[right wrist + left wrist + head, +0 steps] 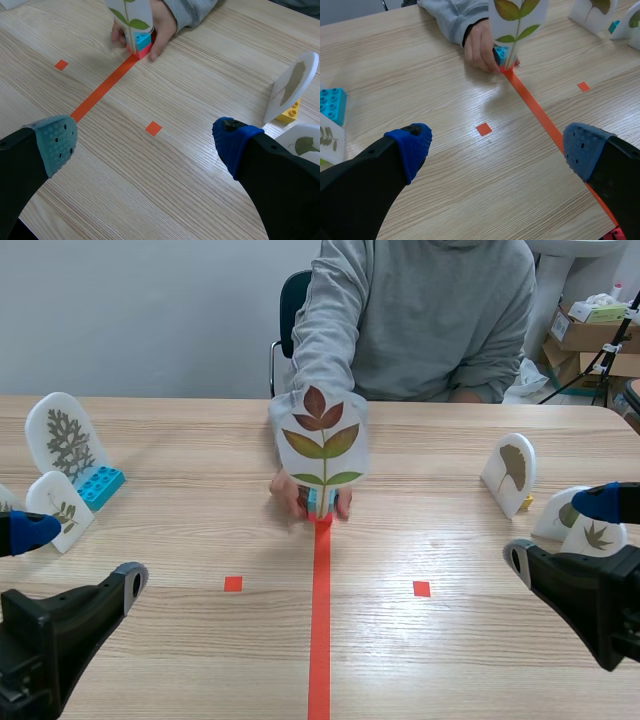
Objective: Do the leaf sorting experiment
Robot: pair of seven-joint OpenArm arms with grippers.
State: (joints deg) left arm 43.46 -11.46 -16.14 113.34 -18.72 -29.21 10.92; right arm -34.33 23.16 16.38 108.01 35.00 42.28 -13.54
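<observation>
A clear card with a red and green compound leaf (320, 440) stands on a small blue and red block base (319, 503) at the far end of the tape line. A person's hand (303, 498) holds that base. The same card (516, 20) and hand (481, 44) lie ahead of my left gripper (495, 150), which is open over bare table. My right gripper (145, 145) is also open, with the card (129, 17) far ahead. Both grippers hold nothing.
At the left stand a fern-like leaf card (66, 437) with a blue block (100, 485) and a smaller leaf card (60, 508). At the right stand a ginkgo leaf card (511, 472) on a yellow block and two more cards (585, 525). Boxes are stacked behind, right.
</observation>
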